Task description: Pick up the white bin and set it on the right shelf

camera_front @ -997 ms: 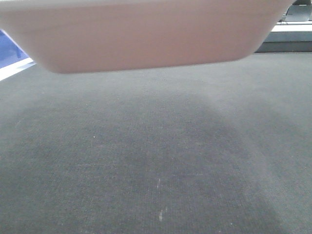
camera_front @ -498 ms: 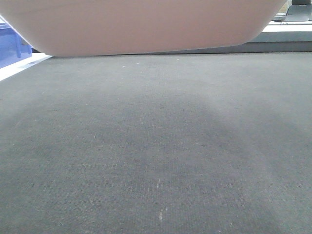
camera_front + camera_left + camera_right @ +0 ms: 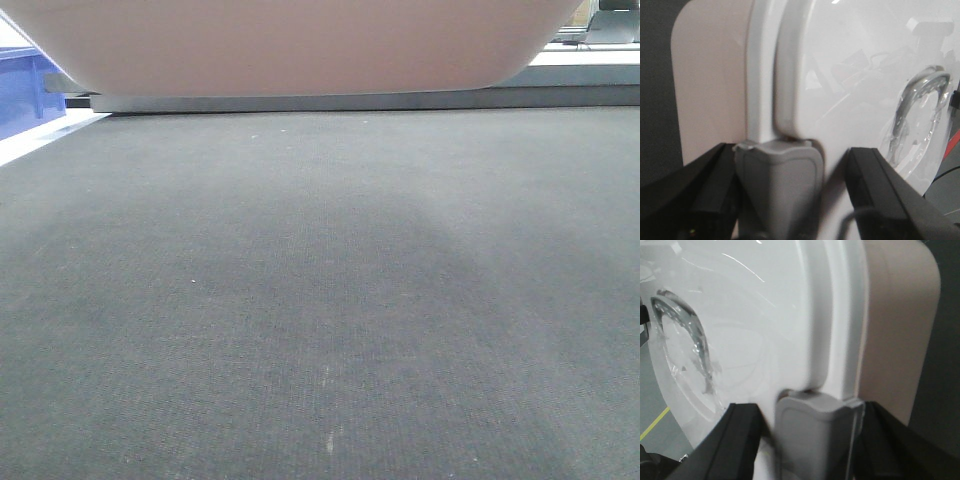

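The large rounded off-white plastic bin (image 3: 300, 45) hangs clear of the dark grey cloth-like tabletop (image 3: 320, 320), its underside filling the top of the front view, above the tabletop's far edge. There a long shiny steel rail (image 3: 330, 102) runs, likely the front of the right shelf, with a blue plastic crate (image 3: 25, 95) at the far left corner. The left gripper (image 3: 790, 150) straddles a grey plastic latch (image 3: 777, 185) on the glossy white lid (image 3: 850, 75). The right gripper (image 3: 807, 410) straddles the matching latch (image 3: 815, 430) at the other end. Both pairs of jaws stand spread either side of their latch, and whether they clamp it I cannot tell. This looks like the carrying step. Next the bin must travel level toward the rail and clear it before lowering.
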Controlling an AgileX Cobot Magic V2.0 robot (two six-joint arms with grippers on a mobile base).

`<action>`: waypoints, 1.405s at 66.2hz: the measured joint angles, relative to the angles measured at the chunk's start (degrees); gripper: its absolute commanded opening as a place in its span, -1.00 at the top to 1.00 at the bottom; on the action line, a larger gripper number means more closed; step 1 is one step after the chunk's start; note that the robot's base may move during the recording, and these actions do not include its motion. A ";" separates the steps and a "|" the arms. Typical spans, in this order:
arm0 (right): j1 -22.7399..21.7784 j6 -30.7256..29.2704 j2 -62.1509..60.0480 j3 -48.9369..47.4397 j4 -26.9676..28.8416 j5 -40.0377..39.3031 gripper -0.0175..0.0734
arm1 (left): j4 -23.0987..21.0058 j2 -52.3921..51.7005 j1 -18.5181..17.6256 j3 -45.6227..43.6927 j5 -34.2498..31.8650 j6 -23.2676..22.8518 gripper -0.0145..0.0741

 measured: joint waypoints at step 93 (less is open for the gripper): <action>-0.07 -0.11 0.00 0.00 -0.51 -0.63 -0.36 | 0.00 0.00 0.03 0.00 0.62 1.10 0.23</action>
